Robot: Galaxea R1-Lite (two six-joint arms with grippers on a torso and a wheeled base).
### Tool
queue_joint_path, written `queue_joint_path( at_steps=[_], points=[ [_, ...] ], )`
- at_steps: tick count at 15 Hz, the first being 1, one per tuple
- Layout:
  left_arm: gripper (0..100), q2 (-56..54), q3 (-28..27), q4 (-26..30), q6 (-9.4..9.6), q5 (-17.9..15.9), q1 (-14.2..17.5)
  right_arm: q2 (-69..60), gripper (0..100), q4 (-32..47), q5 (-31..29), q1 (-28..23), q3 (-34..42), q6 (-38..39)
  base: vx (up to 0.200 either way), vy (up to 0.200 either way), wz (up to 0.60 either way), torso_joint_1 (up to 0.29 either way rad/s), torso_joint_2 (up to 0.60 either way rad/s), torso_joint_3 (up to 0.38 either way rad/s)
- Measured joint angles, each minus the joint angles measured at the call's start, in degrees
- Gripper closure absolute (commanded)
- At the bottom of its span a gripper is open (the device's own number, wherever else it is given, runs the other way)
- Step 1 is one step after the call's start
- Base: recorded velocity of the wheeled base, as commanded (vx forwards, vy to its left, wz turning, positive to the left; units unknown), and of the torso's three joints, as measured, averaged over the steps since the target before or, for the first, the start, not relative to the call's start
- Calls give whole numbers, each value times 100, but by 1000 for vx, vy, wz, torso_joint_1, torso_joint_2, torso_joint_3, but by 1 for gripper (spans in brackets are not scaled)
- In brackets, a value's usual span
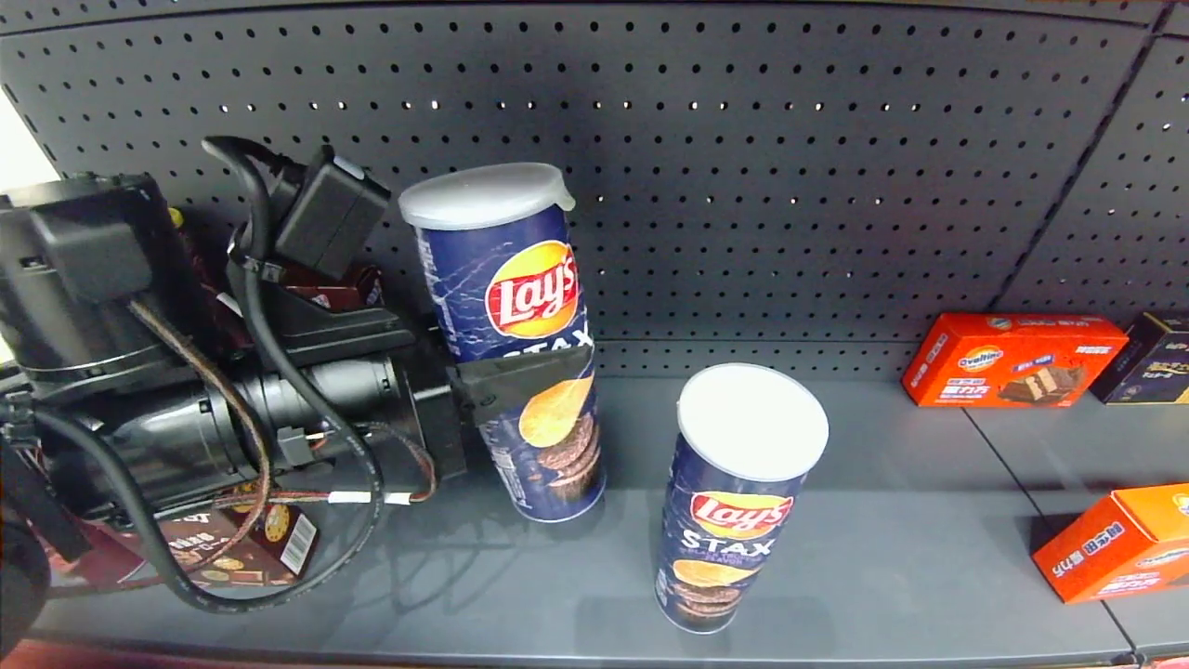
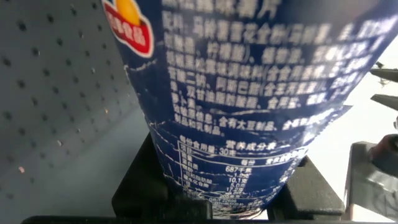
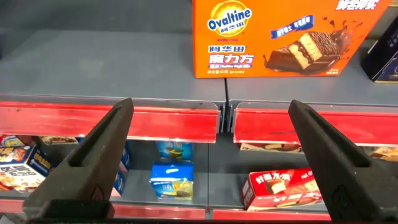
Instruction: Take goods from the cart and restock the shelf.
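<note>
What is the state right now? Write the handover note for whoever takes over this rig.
Left gripper: shut on a chip can, which is tilted, its base low at the shelf; I cannot tell if it touches.
Right gripper: open, holding nothing, facing the shelf's red edge, with an orange box beyond.
Done: a second can stands upright on the shelf, right of the held one.
Left: probably straighten the held can, set it down, release, then fetch more goods.
</note>
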Motion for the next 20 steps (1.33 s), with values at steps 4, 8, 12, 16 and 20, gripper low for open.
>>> queue_joint_path(
  at_steps=[4,8,12,16,20],
  points=[
    [100,346,-176,-46,589,-156,9,0,0,0,0,4,0,0,0,0,0,0,0,0],
    [100,807,-608,5,608,-835,61,2,0,0,0,0,0,0,0,0,0,0,0,0],
    [100,1513,-1370,18,622,-866,129,2,0,0,0,4,0,2,0,0,0,0,0,0],
    [100,2225,-2147,132,624,-890,173,2,0,0,0,0,0,0,0,0,0,0,0,0],
    [100,2690,-2831,649,819,-895,187,4,0,0,-2,4,0,2,0,0,0,0,0,0]
  ],
)
